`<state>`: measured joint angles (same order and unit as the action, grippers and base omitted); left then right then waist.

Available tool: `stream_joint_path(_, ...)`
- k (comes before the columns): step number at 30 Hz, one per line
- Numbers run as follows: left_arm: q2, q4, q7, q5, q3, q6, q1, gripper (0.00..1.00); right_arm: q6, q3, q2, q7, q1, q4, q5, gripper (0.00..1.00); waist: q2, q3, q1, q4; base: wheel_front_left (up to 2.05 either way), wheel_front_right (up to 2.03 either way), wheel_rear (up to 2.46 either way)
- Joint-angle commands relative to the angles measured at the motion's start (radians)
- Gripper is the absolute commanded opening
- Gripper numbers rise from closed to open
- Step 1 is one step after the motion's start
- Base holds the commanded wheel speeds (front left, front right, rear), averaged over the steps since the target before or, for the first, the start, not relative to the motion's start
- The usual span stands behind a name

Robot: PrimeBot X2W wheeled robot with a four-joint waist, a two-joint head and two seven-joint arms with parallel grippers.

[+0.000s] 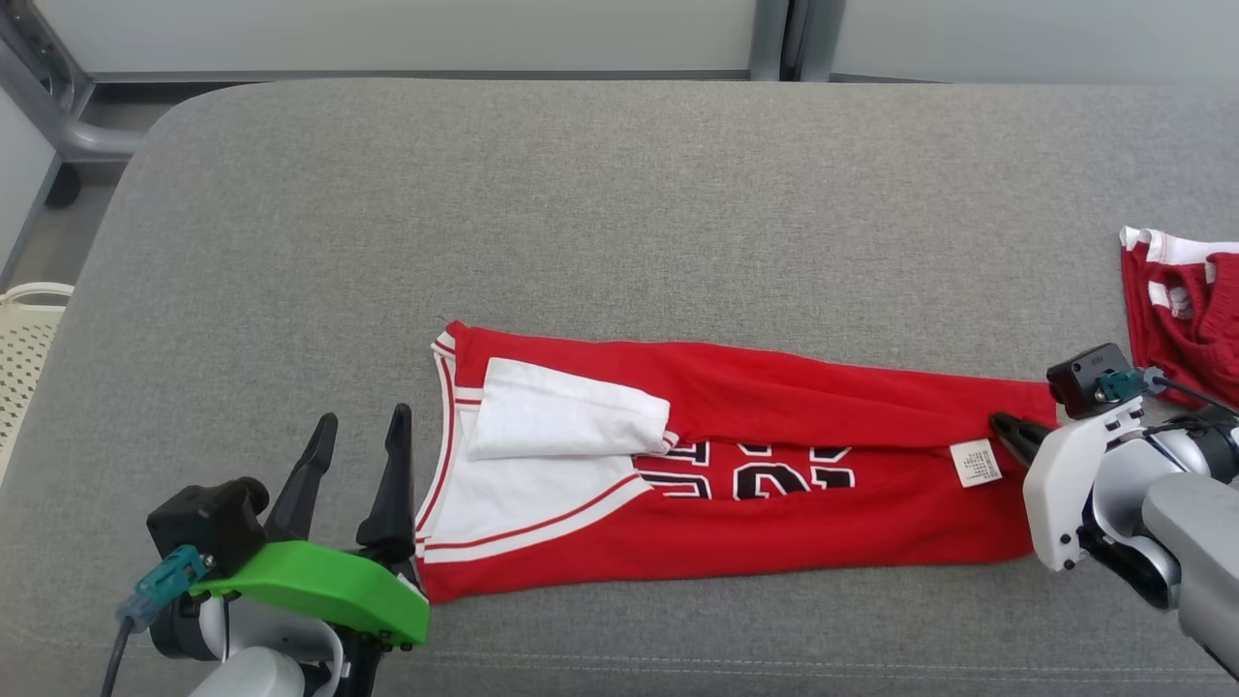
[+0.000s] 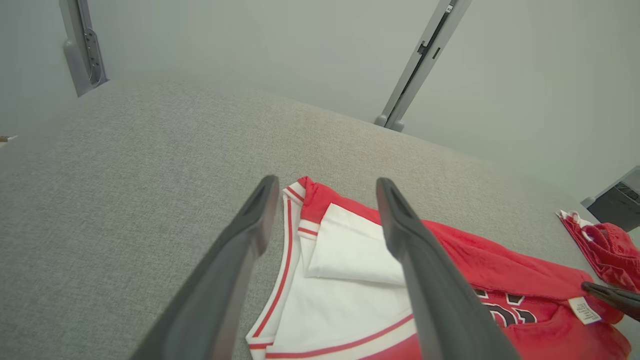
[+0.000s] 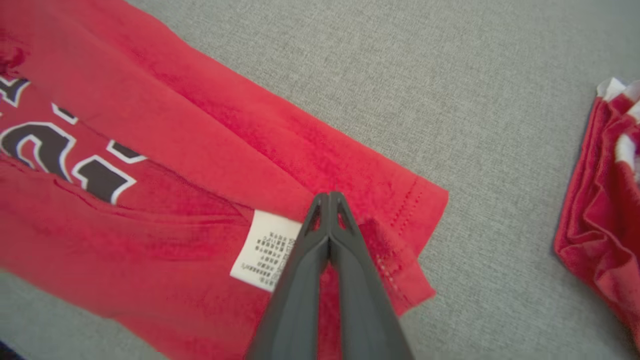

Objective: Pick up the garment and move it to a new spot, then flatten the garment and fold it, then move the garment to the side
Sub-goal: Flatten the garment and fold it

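Red jersey garment (image 1: pixel 774 407): bright red body, white panel and white folded flap, thin red-and-white stripe trim, black numerals outlined white. Small white care label (image 1: pixel 976 462): tiny dark print. Grey woven-fabric desk (image 1: pixel 619 213): fine heathered weave. Second crumpled red garment (image 1: pixel 1186 310): white trim. Left gripper (image 1: pixel 363 421): dark fingers, bright green cover, teal plug. Right gripper (image 1: pixel 1002 423): dark fingers, white housing, black block. Cream perforated basket (image 1: pixel 24 339).

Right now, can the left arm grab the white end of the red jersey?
Probably yes. Its open jaws sit right beside the jersey's white end, with nothing lying between them.
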<state>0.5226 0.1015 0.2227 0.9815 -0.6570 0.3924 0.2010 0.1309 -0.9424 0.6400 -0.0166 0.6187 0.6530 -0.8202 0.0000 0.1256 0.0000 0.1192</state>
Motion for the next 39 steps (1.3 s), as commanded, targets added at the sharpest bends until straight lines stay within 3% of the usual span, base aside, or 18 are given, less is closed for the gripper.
stream_joint_path(1, -0.002, -0.002, 0.007, -0.005, 0.003, -0.004, 0.004, 1.0, 0.0, -0.015, 0.023, -0.002, 0.001, -0.016, -0.024, 0.0, 0.0, -0.001, 0.0, -0.01, 0.0, 0.0, 0.0)
stream_joint_path(9, -0.006, -0.01, 0.013, -0.002, 0.012, -0.003, -0.007, 1.0, 0.0, -0.134, 0.104, -0.019, -0.02, -0.158, -0.134, 0.0, 0.0, -0.003, 0.0, -0.053, 0.0, 0.0, 0.0)
stream_joint_path(13, -0.006, -0.012, 0.015, 0.0, 0.014, -0.008, -0.008, 1.0, 0.0, -0.139, 0.129, 0.032, -0.004, -0.194, -0.166, 0.0, 0.0, -0.001, 0.0, -0.068, 0.0, 0.0, 0.0)
stream_joint_path(21, -0.005, -0.008, 0.004, -0.009, 0.004, -0.013, 0.017, 1.0, 0.0, -0.136, 0.127, 0.086, 0.085, -0.117, -0.108, 0.0, 0.0, 0.019, 0.0, -0.063, 0.0, 0.0, 0.0)
stream_joint_path(30, -0.001, -0.003, -0.003, -0.015, 0.003, -0.008, 0.027, 1.0, 0.0, -0.201, 0.129, 0.051, 0.147, -0.019, -0.071, 0.0, 0.0, 0.051, 0.0, -0.022, 0.0, 0.0, 0.0)
stream_joint_path(39, -0.006, -0.011, 0.007, -0.014, 0.012, -0.006, 0.017, 1.0, 0.0, -0.292, 0.189, -0.003, 0.161, -0.129, -0.183, 0.0, 0.0, 0.063, 0.0, -0.023, 0.0, 0.0, 0.0)
